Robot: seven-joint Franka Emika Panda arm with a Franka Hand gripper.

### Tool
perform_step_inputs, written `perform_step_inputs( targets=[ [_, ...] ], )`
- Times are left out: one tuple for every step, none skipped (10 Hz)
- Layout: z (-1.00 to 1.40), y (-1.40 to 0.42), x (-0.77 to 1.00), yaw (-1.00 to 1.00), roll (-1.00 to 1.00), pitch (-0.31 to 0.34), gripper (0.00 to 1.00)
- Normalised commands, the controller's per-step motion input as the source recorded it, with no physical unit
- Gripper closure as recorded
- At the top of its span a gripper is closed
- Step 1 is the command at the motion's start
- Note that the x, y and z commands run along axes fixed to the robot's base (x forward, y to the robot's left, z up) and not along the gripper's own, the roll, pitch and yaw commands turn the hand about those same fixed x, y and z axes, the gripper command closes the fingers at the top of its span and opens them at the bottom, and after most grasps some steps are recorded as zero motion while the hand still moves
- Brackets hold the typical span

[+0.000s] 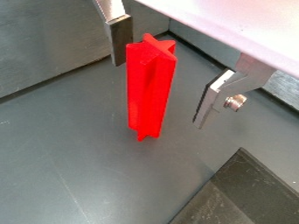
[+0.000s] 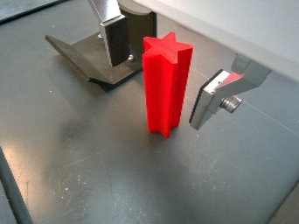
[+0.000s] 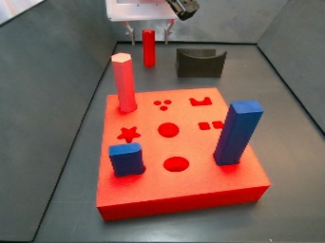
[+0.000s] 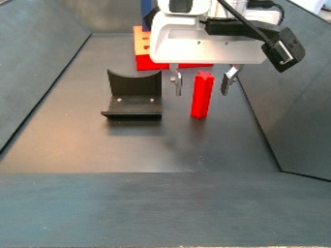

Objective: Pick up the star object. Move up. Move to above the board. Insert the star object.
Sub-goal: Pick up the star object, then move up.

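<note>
Two silver fingers of the tool (image 2: 166, 74) sit either side of the star post (image 2: 166, 85), spread apart with a gap on each side in both wrist views, so it's open and not squeezing anything. The post stands upright on the dark desk (image 2: 105, 175), and its star-shaped top shows clearly. In a wrist view the left-hand finger (image 1: 118, 39) is level with the post's upper part, the other finger (image 1: 215, 96) off to the right, and neither looks to be touching it.

In a side view, the fixture (image 4: 134, 95) is on the left, then the star post (image 4: 202, 93) just right of it, with the tool (image 4: 199, 79) straddling the post's top under the white wrist body.

In a side view, the board (image 3: 178, 152) lies near the camera, well apart from the star post (image 3: 148, 47) at the far end. On the board: a pale-topped pinkish post (image 3: 124, 83) at left, a short blue block (image 3: 125, 158), then a tall blue block (image 3: 238, 133) at right. The star hole (image 3: 127, 134) is empty.
</note>
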Motion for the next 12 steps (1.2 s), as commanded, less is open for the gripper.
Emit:
perform_step_inputs(
  targets=[
    [0.00, 0.00, 0.00, 0.00, 0.00, 0.000, 1.00],
    [0.00, 0.00, 0.00, 0.00, 0.00, 0.000, 1.00],
    [0.00, 0.00, 0.00, 0.00, 0.00, 0.000, 1.00],
    [0.00, 0.00, 0.00, 0.00, 0.00, 0.000, 1.00],
    [0.00, 0.00, 0.00, 0.00, 0.00, 0.000, 1.00],
    [0.00, 0.00, 0.00, 0.00, 0.00, 0.000, 1.00],
    [0.00, 0.00, 0.00, 0.00, 0.00, 0.000, 1.00],
    [0.00, 0.00, 0.00, 0.00, 0.00, 0.000, 1.00],
    [0.00, 0.00, 0.00, 0.00, 0.00, 0.000, 1.00],
    [0.00, 0.00, 0.00, 0.00, 0.00, 0.000, 1.00],
    [0.00, 0.00, 0.00, 0.00, 0.00, 0.000, 1.00],
    [0.83, 0.00, 0.00, 0.00, 0.00, 0.000, 1.00]
  ],
)
